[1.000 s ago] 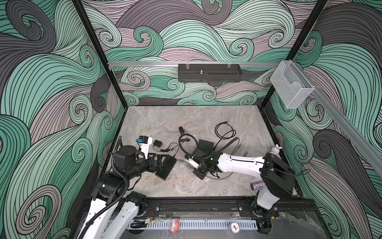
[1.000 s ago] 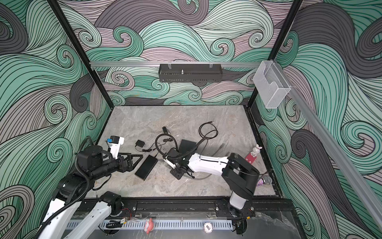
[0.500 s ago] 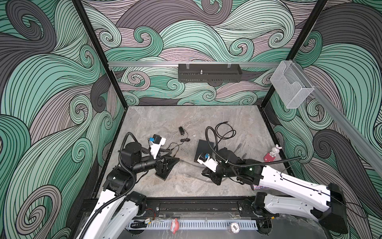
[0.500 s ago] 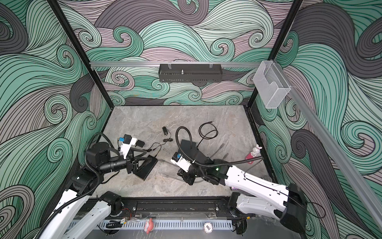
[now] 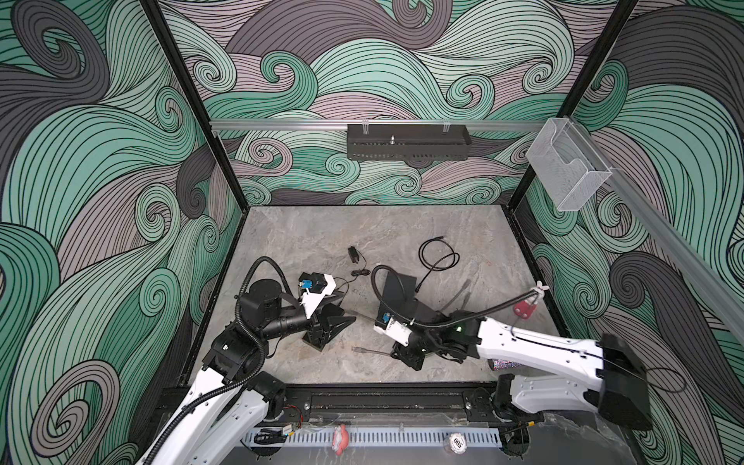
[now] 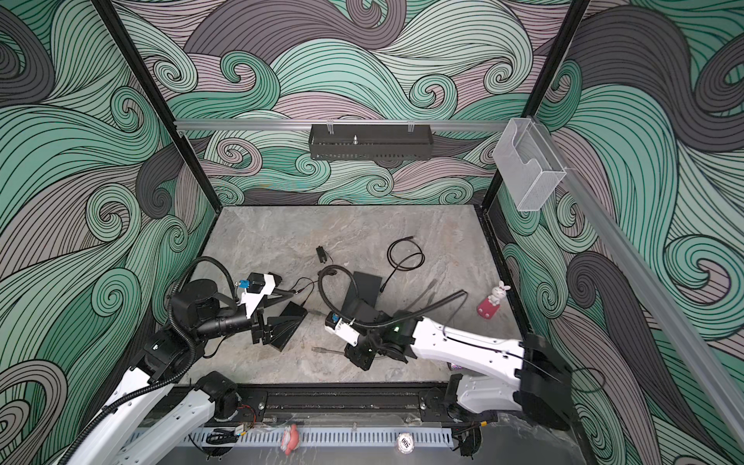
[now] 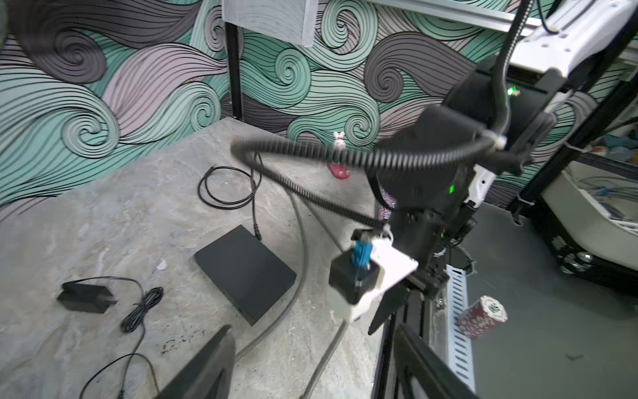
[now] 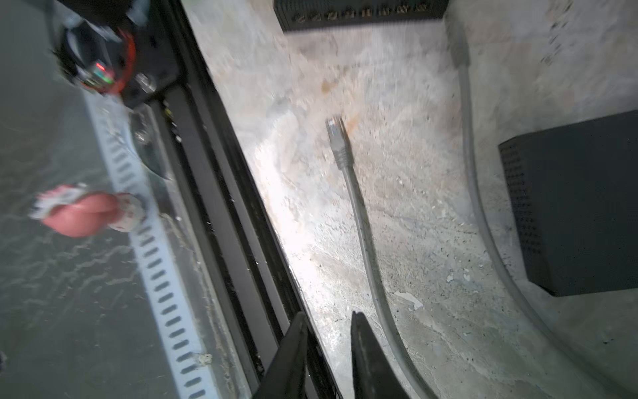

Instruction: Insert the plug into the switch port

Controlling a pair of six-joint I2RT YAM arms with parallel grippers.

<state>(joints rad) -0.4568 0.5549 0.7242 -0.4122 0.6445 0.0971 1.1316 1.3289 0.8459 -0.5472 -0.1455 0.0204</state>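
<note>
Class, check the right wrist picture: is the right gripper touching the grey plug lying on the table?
Apart. The right wrist view shows the grey plug lying on the table well ahead of the right gripper, with bare surface between them.

The right wrist view is fairly sharp around the plug: you get it as a clear grey shape, its connector end readable. The switch [image 8: 359,12] is cut by the frame edge, only its port row showing, each port distinct. The black box [image 8: 569,203] runs off the frame too, and the right gripper [image 8: 328,316] shows just its finger ends. In a top view the left gripper [image 5: 338,322] is black on black; you can't tell finger from switch. Its fingers [image 7: 212,366] are clipped in the left wrist view.
</note>
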